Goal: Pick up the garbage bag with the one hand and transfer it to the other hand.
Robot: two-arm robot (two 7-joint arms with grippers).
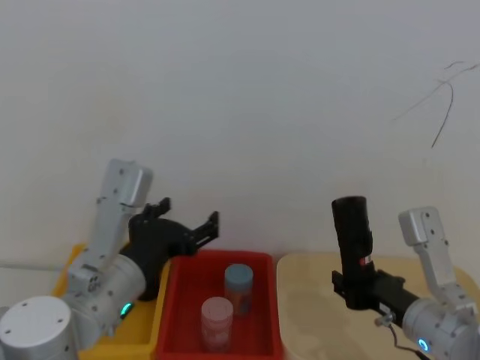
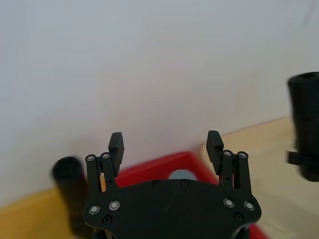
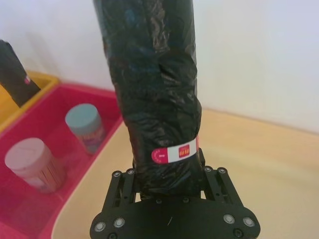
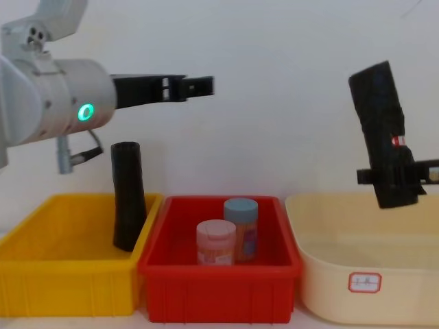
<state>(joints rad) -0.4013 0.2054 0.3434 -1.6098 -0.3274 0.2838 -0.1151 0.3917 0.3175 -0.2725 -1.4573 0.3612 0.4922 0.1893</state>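
The garbage bag (image 1: 352, 236), a thick black roll with a red-and-white label band, hangs upright and slightly tilted in the air at the right (image 4: 379, 137). My right gripper (image 1: 352, 289), on the blue-ringed arm, is shut on its lower end, just below the label (image 3: 174, 152). My left gripper (image 1: 187, 212), on the green-ringed arm, is open and holds nothing. It is raised above the yellow and red bins (image 4: 199, 86), well to the left of the bag. In the left wrist view the bag (image 2: 305, 124) stands far off beyond the open fingers (image 2: 116, 144).
A black roll (image 4: 128, 195) leans in the yellow bin (image 4: 68, 274) at the left. The red bin (image 4: 219, 274) in the middle holds a pink-lidded jar (image 4: 216, 241) and a blue-lidded jar (image 4: 241, 227). The cream tub (image 4: 363, 274) lies under the held bag.
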